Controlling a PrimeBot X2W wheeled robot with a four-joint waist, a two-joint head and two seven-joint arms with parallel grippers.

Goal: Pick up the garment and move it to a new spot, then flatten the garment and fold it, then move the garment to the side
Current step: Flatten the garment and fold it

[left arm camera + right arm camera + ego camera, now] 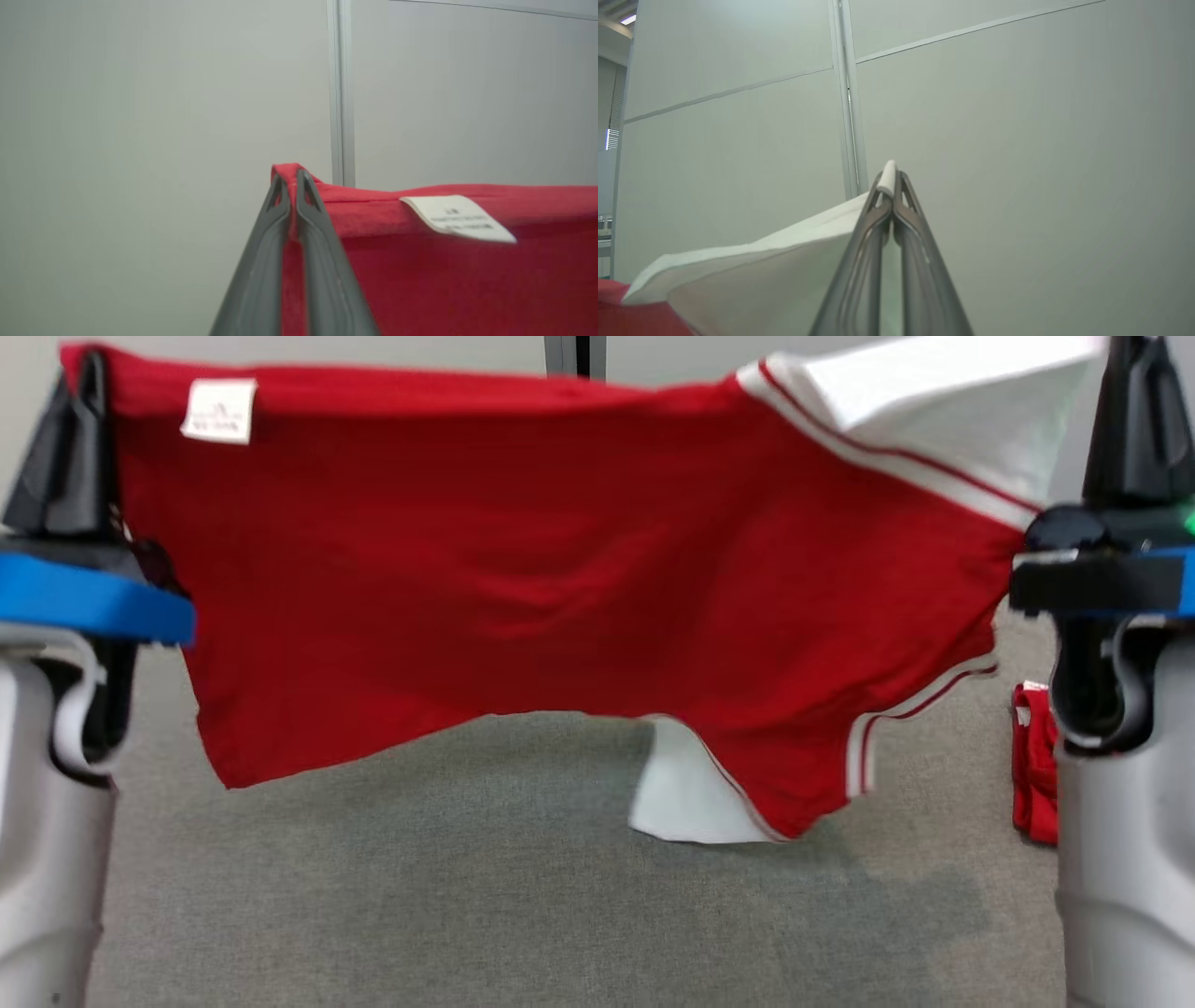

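Left gripper: jaws clamped tight on the garment, at its red corner.
Right gripper: jaws clamped on its white part.
Garment: stretched between both.

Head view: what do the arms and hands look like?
The left forearm and right forearm are pale grey rounded shells with a blue band at each wrist. The left hand and right hand each have two long, dark grey, tapering fingers. A green light glows by the right wrist.

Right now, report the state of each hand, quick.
Left hand: closed, pinching a red corner of the garment.
Right hand: closed, pinching the same garment's white edge.
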